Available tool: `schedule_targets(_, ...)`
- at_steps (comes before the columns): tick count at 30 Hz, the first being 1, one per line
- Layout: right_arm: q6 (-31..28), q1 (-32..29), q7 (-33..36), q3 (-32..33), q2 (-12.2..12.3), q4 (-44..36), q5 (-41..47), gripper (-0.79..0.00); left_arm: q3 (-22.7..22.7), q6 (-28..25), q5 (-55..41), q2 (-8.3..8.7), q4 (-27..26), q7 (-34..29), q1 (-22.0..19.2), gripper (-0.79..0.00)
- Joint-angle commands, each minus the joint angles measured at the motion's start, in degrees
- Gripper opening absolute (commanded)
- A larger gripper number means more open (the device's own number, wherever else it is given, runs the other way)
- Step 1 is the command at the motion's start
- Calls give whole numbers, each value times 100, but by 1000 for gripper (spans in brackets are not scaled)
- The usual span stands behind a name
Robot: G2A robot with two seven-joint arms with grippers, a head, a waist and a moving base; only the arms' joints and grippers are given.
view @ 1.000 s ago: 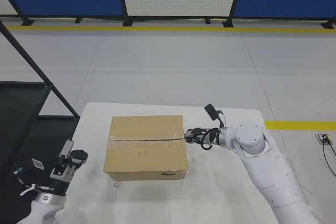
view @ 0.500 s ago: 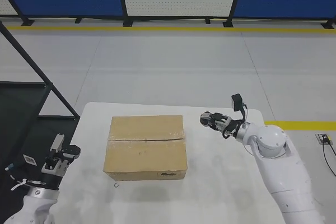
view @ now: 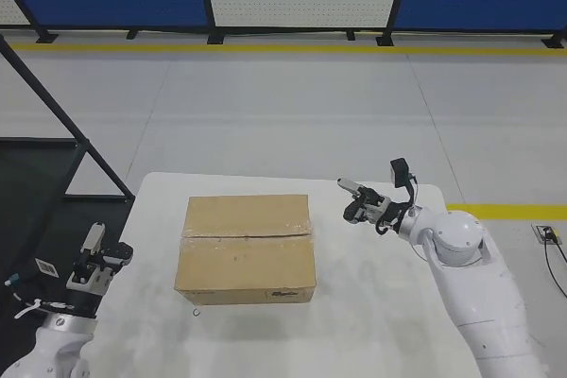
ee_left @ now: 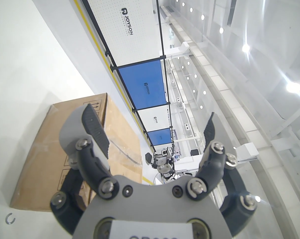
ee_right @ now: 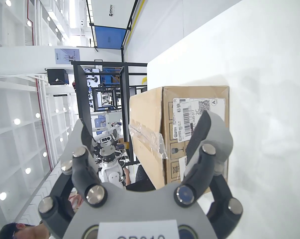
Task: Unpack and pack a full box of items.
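Cardboard box point(view: 246, 248) sits closed on the white table point(view: 359, 312). Left pincer point(ee_left: 150, 115) hovers open, well apart from it. Right pincer point(ee_right: 143, 120), open and empty, hovers near its other end.

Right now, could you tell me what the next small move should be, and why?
Probably bring the right end effector to the box end facing it and pinch the crinkled tape there: the box is closed, taped along its top seam, and that end effector is open and empty.
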Motion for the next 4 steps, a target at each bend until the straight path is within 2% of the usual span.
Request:
schedule_targets(1,0,0,0,0,0,0,0,-1,0,0,0,0,0,0,0,0)
schedule_targets(4,0,0,0,0,0,0,0,0,0,0,0,0,0,0,0,-1)
